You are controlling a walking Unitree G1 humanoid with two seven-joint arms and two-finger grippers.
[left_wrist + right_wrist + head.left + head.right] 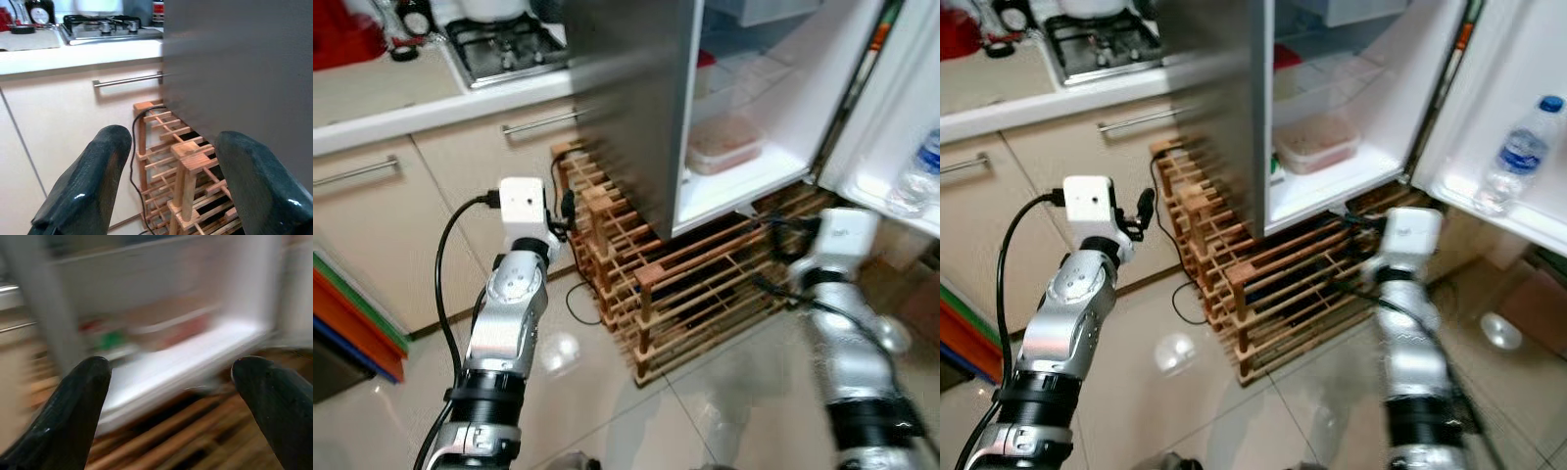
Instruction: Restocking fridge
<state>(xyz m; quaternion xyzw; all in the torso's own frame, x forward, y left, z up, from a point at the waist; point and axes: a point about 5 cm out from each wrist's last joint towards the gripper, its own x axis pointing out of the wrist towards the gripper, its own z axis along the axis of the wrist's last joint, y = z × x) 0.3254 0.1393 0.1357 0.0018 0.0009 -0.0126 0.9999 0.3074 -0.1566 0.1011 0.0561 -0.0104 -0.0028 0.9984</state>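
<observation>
The fridge [636, 108] stands open, its grey side panel facing me and its white shelves lit. A clear lidded container [724, 144] of pinkish food rests on the lowest shelf. A water bottle [1520, 157] sits in the shelf of the open door [1518, 59] on the right. My left gripper [171, 181] is open and empty, held low beside the wooden rack [685, 294] and pointing at the cabinet and the fridge's side. My right gripper [171, 401] is open and empty too, just below the fridge's bottom edge; its view is blurred.
The slatted wooden rack sits on the floor under the fridge. A beige cabinet with a bar handle [543, 120] and a counter with a gas hob [504, 47] lie to the left. Coloured boards [357, 323] lean at far left. A black cable [578, 304] trails on the tiles.
</observation>
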